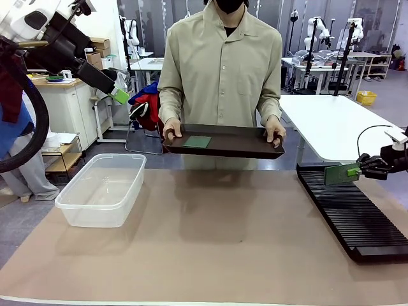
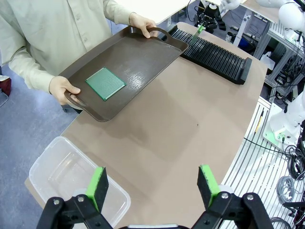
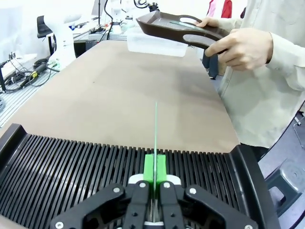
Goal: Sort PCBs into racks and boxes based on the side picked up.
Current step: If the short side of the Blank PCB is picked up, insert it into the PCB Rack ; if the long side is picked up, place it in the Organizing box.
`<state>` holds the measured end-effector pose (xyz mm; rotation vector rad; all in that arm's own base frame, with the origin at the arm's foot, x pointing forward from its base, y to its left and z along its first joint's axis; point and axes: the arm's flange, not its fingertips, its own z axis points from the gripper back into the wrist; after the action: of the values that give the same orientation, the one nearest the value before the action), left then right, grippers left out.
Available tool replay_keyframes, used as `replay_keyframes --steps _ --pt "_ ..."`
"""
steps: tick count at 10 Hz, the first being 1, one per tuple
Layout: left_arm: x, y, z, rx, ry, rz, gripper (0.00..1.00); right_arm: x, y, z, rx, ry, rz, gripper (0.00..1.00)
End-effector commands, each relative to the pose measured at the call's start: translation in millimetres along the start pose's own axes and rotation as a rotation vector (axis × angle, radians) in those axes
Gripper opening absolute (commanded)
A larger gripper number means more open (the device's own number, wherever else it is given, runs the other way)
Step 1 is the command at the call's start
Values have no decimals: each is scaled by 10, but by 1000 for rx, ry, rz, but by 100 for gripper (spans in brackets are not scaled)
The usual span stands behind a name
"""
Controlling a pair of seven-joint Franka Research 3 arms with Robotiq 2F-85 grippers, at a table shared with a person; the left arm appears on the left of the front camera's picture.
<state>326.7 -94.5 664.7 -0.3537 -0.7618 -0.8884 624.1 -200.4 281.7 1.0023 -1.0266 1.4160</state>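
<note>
Seen along my right gripper (image 3: 155, 164), the board (image 3: 156, 129) is only a thin edge-on line; I cannot tell which face is which, and its lower end is buried between my pads (image 3: 161, 168). From the front, the rack (image 1: 357, 217) runs off the right edge. My left fingers (image 2: 99, 186) cover part of the clear tub (image 2: 57, 167), which the bottom edge also cuts.

The black left hand (image 2: 152, 179) has green pads (image 2: 98, 186).

We list, on the tan table (image 1: 223, 248):
- left side: clear plastic rectangular tub (image 1: 95, 213)
- right side: long black slotted rack (image 1: 357, 223)
- beyond the far edge: dark brown handled tray (image 1: 239, 145), held by a person (image 1: 220, 76)
- on the tray, left of middle: flat green circuit board (image 1: 198, 141)
- over the rack's far end, on edge: second green circuit board (image 1: 336, 174), pinched in the right gripper (image 1: 350, 171)
</note>
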Motion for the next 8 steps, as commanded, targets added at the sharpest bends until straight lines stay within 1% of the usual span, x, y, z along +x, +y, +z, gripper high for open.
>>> replay_keyframes --steps 1,2,5,6,8 --pt "-11 10 -3 -10 -4 1 100 25 35 4 -41 -42 -3 2" --pt "-11 10 -3 -10 -4 1 100 -23 52 2 -38 -45 -14 2" --pt "-11 10 -3 -10 -4 1 100 -38 3 114 39 -18 -35 2" --pt "-11 10 -3 -10 -4 1 100 -59 40 54 -13 -19 -15 2" --pt "-11 10 -3 -10 -4 1 100 -64 52 74 1 -20 -18 2"
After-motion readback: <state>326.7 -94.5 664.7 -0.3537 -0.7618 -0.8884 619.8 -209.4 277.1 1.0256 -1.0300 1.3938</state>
